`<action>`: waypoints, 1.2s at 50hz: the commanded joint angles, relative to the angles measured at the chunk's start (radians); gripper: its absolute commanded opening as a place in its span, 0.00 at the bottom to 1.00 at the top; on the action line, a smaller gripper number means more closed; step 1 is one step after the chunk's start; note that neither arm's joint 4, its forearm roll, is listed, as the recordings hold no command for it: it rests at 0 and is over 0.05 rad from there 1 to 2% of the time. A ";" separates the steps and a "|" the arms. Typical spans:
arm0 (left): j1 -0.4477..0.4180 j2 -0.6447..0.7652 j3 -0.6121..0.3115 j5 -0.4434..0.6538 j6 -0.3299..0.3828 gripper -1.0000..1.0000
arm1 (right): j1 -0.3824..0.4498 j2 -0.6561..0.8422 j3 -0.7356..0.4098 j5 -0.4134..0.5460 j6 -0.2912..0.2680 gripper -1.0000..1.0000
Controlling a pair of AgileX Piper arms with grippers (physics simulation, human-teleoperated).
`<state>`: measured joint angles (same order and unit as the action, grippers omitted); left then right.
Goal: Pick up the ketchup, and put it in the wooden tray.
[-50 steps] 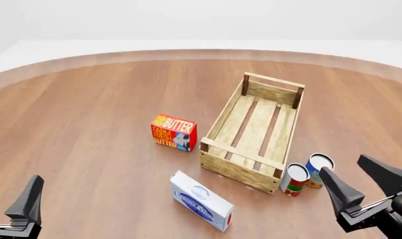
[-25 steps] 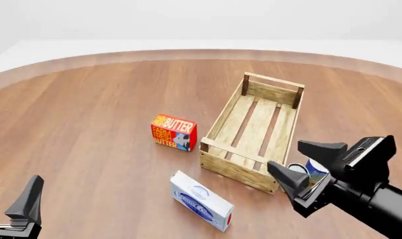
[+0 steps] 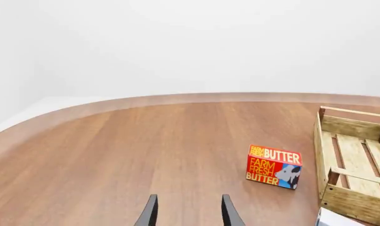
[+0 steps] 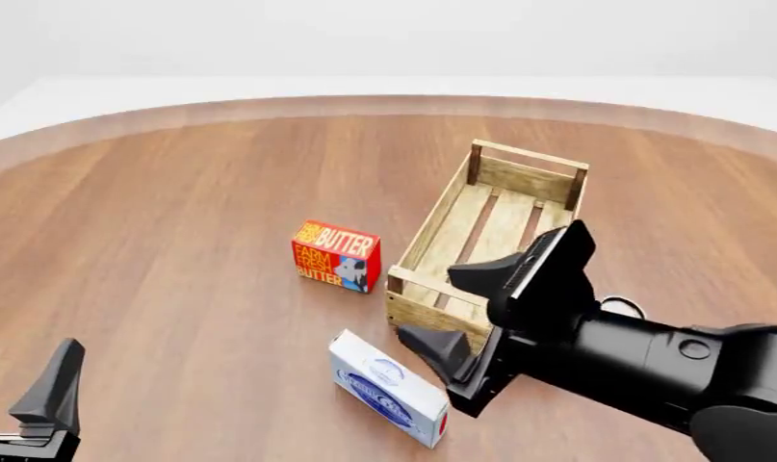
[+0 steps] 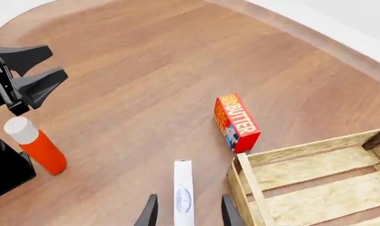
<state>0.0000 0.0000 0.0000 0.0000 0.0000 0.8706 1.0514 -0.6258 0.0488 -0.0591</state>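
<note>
The ketchup (image 5: pixel 40 149) stands upright, cap up, beside the left pincer (image 5: pixel 31 70); both pincers gape wide, empty.

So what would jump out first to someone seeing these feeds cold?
The right gripper, open, looms over the near end of the wooden tray, blocking much of the front view. The red butter box sits left of the tray, a white-and-blue box nearer. The ketchup appears only in the right wrist view, upright by the left gripper.
</note>
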 commanded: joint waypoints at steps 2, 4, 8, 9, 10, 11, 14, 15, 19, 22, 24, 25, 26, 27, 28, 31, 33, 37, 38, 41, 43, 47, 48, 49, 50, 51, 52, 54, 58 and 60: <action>0.000 0.000 0.000 0.000 0.000 1.00 | 0.098 0.125 -0.076 -0.032 -0.023 1.00; 0.000 0.000 0.000 0.000 0.000 1.00 | 0.095 0.140 -0.078 -0.043 -0.046 1.00; 0.000 0.000 0.000 0.000 0.000 1.00 | 0.118 0.178 -0.087 -0.066 -0.048 1.00; 0.000 0.000 0.000 0.000 0.000 1.00 | 0.125 0.190 -0.091 -0.074 -0.052 1.00; 0.000 0.000 0.000 0.000 0.000 1.00 | 0.133 0.200 -0.096 -0.077 -0.051 1.00; 0.000 0.000 0.000 0.000 0.000 1.00 | 0.144 0.211 -0.102 -0.079 -0.045 1.00; 0.000 0.000 0.000 0.000 0.000 1.00 | 0.155 0.231 -0.112 -0.086 -0.053 1.00; 0.000 0.000 0.000 0.000 0.000 1.00 | 0.162 0.241 -0.118 -0.089 -0.058 1.00; 0.000 0.000 0.000 0.000 0.000 1.00 | 0.183 0.267 -0.133 -0.098 -0.066 1.00; 0.000 0.000 0.000 0.000 0.000 1.00 | 0.199 0.292 -0.138 -0.108 -0.068 1.00; 0.000 0.000 0.000 0.000 0.000 1.00 | 0.206 0.301 -0.139 -0.113 -0.069 1.00; 0.000 0.000 0.000 0.000 0.000 1.00 | 0.217 0.308 -0.143 -0.114 -0.062 1.00; 0.000 0.000 0.000 0.000 0.000 1.00 | 0.219 0.312 -0.143 -0.116 -0.064 1.00; 0.000 0.000 0.000 0.000 0.000 1.00 | 0.227 0.319 -0.145 -0.119 -0.066 1.00; 0.000 0.000 0.000 0.000 0.000 1.00 | 0.232 0.323 -0.146 -0.119 -0.064 1.00; 0.000 0.000 0.000 0.000 0.000 1.00 | 0.254 0.341 -0.150 -0.127 -0.064 1.00; 0.000 0.000 0.000 0.000 0.000 1.00 | 0.260 0.346 -0.151 -0.130 -0.066 1.00; 0.000 0.000 0.000 0.000 0.000 1.00 | 0.284 0.369 -0.151 -0.145 -0.072 1.00; 0.000 0.000 0.000 0.000 0.000 1.00 | 0.288 0.373 -0.151 -0.148 -0.074 1.00; 0.000 0.000 0.000 0.000 0.000 1.00 | 0.306 0.388 -0.157 -0.153 -0.069 1.00; 0.000 0.000 0.000 0.000 0.000 1.00 | 0.316 0.405 -0.165 -0.156 -0.070 1.00; 0.000 0.000 0.000 0.000 0.000 1.00 | 0.338 0.430 -0.182 -0.155 -0.066 1.00; 0.000 0.000 0.000 0.000 0.000 1.00 | 0.356 0.450 -0.198 -0.154 -0.062 1.00; 0.000 0.000 0.000 0.000 0.000 1.00 | 0.356 0.450 -0.198 -0.154 -0.062 1.00; 0.000 0.000 0.000 0.000 0.000 1.00 | 0.360 0.456 -0.203 -0.154 -0.062 1.00; 0.000 0.000 0.000 0.000 0.000 1.00 | 0.370 0.466 -0.214 -0.153 -0.059 1.00; 0.000 0.000 0.000 0.000 0.000 1.00 | 0.378 0.473 -0.223 -0.151 -0.056 1.00; 0.000 0.000 0.000 0.000 0.000 1.00 | 0.392 0.494 -0.243 -0.149 -0.055 1.00; 0.000 0.000 0.000 0.000 0.000 1.00 | 0.413 0.535 -0.281 -0.148 -0.051 1.00; 0.000 0.000 0.000 0.000 0.000 1.00 | 0.419 0.548 -0.294 -0.148 -0.050 1.00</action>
<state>0.0000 0.0000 0.0000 0.0000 0.0000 1.2370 1.5216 -0.8534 -0.0982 -0.1162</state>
